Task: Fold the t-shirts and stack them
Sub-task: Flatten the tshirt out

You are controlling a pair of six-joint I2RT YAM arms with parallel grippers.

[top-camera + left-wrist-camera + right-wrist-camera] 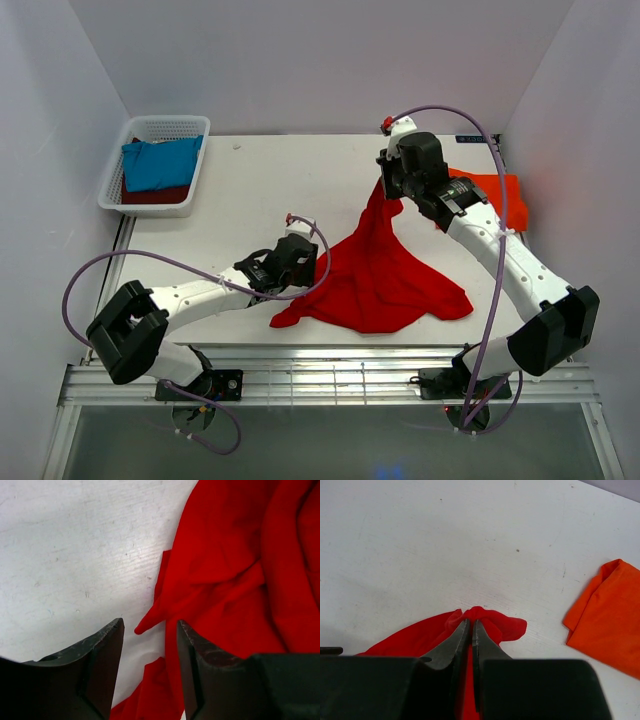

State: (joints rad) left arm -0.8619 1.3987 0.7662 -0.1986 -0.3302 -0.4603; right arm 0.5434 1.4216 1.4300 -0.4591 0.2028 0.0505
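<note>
Right pincer point(471, 629) clenched on the far edge of the bright red soft cloth t-shirt point(380, 275), unfolded on the bench point(260, 190); left pincer point(150, 626) released at its near-left edge. One orange-red t-shirt point(497, 190) lies folded far right; teal-blue t-shirt point(160, 165) and dark maroon t-shirt point(155, 195) sit in the white mesh basket point(170, 124).

Right gripper point(388, 192) pinches peak of bright red t-shirt point(385, 275), cloth drawn up in ridge from crumpled spread near front of white table point(260, 180). Left gripper point(308, 266) sits low at shirt's left edge. Folded orange-red t-shirt point(492, 190) lies at far right, partly behind right arm. White mesh basket point(170, 124) in far-left corner holds teal-blue t-shirt point(160, 165) atop dark maroon t-shirt point(155, 195).
</note>
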